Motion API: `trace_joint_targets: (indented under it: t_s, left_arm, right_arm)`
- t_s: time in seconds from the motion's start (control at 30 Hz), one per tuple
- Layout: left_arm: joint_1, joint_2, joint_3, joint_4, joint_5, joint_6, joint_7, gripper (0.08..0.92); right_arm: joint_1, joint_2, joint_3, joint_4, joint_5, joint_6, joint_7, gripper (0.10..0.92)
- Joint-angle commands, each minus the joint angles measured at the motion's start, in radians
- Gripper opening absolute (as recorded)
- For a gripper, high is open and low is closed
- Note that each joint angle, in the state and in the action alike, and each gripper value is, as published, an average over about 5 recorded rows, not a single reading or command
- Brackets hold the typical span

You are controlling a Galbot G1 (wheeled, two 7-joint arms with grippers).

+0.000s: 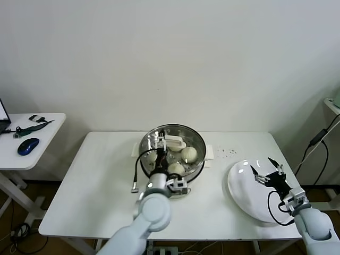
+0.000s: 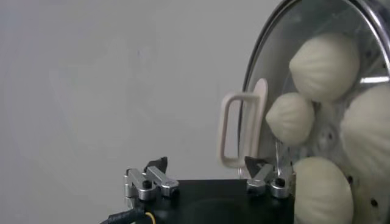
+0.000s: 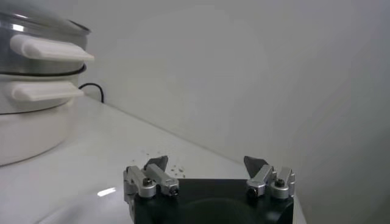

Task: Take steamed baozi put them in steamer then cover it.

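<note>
Hovering directly above the cover (image 1: pixel 172 147), which sits on the steamer (image 1: pixel 197 159) over the steamed baozi (image 1: pixel 188 154), left hand (image 1: pixel 161 142) spread wide astride its handle; right hand (image 1: pixel 269 171), also wide, idles above the plate (image 1: pixel 241 194).

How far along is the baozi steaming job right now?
Nearly finished. Done: the baozi sit inside the steamer, the white plate is empty, and the glass lid covers them. In hand: the open left gripper hovers by the lid handle. Left: withdrawing; the right gripper idles, open.

White plate (image 1: pixel 249 196) on table (image 1: pixel 95 180) — mouse (image 1: pixel 27 145) on side desk (image 1: pixel 48 143).
</note>
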Motion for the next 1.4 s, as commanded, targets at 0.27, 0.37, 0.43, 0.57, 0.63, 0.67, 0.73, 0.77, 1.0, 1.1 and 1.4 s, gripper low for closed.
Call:
trace_joint_targets:
  t_s: [0.27,0.37,0.43,0.57,0.63,0.67,0.73,0.77,1.0,1.1,1.4]
  left_arm:
    - [0.256,0.21,-0.303,-0.307,-0.545,-0.142,-0.305,0.822]
    - [0.341,0.218,-0.464,-0.307,-0.788,-0.279,-0.414,0.823]
    - [0.403,0.201,-0.577,-0.293,-0.935,-0.39,-0.455,0.823]
    - [0.511,0.146,-0.771,-0.241,-1.212,-0.595,-0.465,0.823]
    - [0.549,0.116,-0.837,-0.208,-1.336,-0.66,-0.46,0.823]
    - [0.564,0.101,-0.86,-0.191,-1.387,-0.687,-0.458,0.823]
    - [0.586,0.076,-0.894,-0.16,-1.45,-0.736,-0.451,0.823]
    - [0.594,0.067,-0.904,-0.147,-1.47,-0.757,-0.446,0.823]
    - [0.611,0.008,-0.934,-0.084,-1.55,-0.814,-0.406,0.823]
    - [0.611,-0.012,-0.942,-0.06,-1.56,-0.824,-0.385,0.823]
    - [0.633,-0.03,-0.938,-0.048,-1.571,-0.831,-0.324,0.823]
  right_arm:
    - [0.004,0.013,-0.01,0.042,0.012,-0.046,0.018,0.823]
    - [-0.001,0.021,-0.009,0.05,0.013,-0.047,0.021,0.823]
    - [-0.007,0.025,-0.008,0.058,0.013,-0.049,0.022,0.823]
    - [-0.025,0.031,-0.006,0.086,0.012,-0.056,0.022,0.823]
    - [-0.033,0.034,-0.003,0.1,0.012,-0.062,0.023,0.823]
    - [-0.036,0.036,-0.001,0.106,0.012,-0.064,0.023,0.823]
    - [-0.042,0.04,0.003,0.114,0.015,-0.065,0.023,0.823]
    - [-0.045,0.042,0.006,0.118,0.017,-0.066,0.023,0.823]
    - [-0.076,0.057,0.021,0.15,0.038,-0.06,0.021,0.823]
    - [-0.086,0.069,0.03,0.164,0.07,-0.069,0.034,0.823]
    - [-0.102,0.082,0.04,0.186,0.087,-0.07,0.042,0.823]
